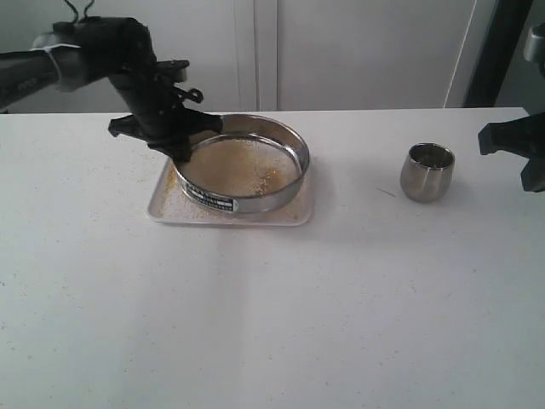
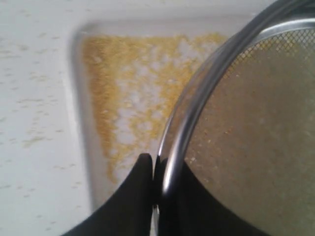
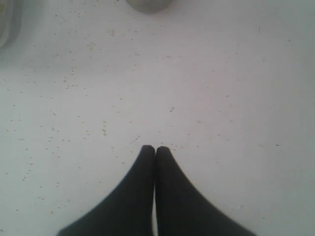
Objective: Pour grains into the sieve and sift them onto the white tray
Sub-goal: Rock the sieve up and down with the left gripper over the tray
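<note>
Facing mouth-up over the white tray (image 1: 163, 204), the sieve (image 1: 255, 203) is rim-gripped by left tool (image 2: 157, 167); right tool (image 3: 155, 149) clenched.

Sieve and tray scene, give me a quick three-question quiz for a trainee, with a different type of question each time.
1. True or false: the left gripper is clamped on the rim of the sieve.
2. Multiple choice: the thin yellow layer of grains lies
A. on the white tray
B. piled along the sieve's rim
C. on the left gripper's fingers
3. Fill in the blank: the right gripper hangs over bare table with its jaws ____ and nothing between them.

Key: 1 true; 2 A; 3 shut.
</note>
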You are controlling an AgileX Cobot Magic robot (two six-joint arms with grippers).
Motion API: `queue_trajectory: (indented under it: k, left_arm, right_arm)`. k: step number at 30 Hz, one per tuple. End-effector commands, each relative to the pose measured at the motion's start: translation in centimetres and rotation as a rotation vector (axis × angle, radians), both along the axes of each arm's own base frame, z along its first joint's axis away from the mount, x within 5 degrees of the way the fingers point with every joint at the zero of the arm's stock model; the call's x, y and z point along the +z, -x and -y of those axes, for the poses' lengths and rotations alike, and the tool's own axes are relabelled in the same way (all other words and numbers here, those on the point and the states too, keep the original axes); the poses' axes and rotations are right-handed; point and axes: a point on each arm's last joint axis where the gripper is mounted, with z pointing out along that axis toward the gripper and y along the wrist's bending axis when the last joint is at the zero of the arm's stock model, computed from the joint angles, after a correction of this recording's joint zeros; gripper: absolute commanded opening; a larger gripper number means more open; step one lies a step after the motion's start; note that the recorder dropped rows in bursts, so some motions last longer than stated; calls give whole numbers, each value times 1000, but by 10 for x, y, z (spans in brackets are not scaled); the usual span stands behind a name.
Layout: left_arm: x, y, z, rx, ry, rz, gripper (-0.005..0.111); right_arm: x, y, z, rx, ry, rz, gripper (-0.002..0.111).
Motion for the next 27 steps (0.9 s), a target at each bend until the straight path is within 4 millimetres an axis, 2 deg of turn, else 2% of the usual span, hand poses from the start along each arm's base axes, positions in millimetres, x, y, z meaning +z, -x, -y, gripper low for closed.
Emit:
queue_trajectory:
  k: [1,4,6,7,10,12,14,15,18,20,22,24,26,27]
  left_arm:
    - [24,-7,-24,98,150,35,0]
    - [5,-4,13,26,185,29,0]
    - [-1,-1,25,-4,175,25,0]
    - [-1,-1,24,-5,166,25,0]
    - [21,-6,-12,52,147,51,0]
    - [28,-7,-33,89,143,27,0]
    - [27,-6,-38,102,145,2,0]
    - [21,-6,-32,106,158,-11,0]
    - [3,-2,13,58,262,-33,0]
    - [1,4,31,-35,221,-6,0]
    - [4,7,23,-108,40,22,0]
    - [11,5,-9,2,-114,-4,0]
    - [20,2,-39,170,-86,-41,0]
    - [22,0,-45,189,-26,-50,0]
  right_arm:
    - [1,2,0,-4,-2,9,0]
    - [1,2,0,-4,-2,9,0]
    - [1,2,0,-4,-2,9,0]
    - [1,2,0,-4,-2,9,0]
    - [1,2,0,-4,-2,9,0]
    - [1,2,0,-4,-2,9,0]
    - [1,2,0,-4,-2,9,0]
    - [1,2,0,-4,-2,9,0]
    - [1,2,0,-4,-2,9,0]
    - [1,2,0,-4,-2,9,0]
    - [1,2,0,-4,-2,9,0]
    - [1,2,0,-4,-2,9,0]
    - [1,2,0,-4,-2,9,0]
    - [1,2,0,-4,-2,9,0]
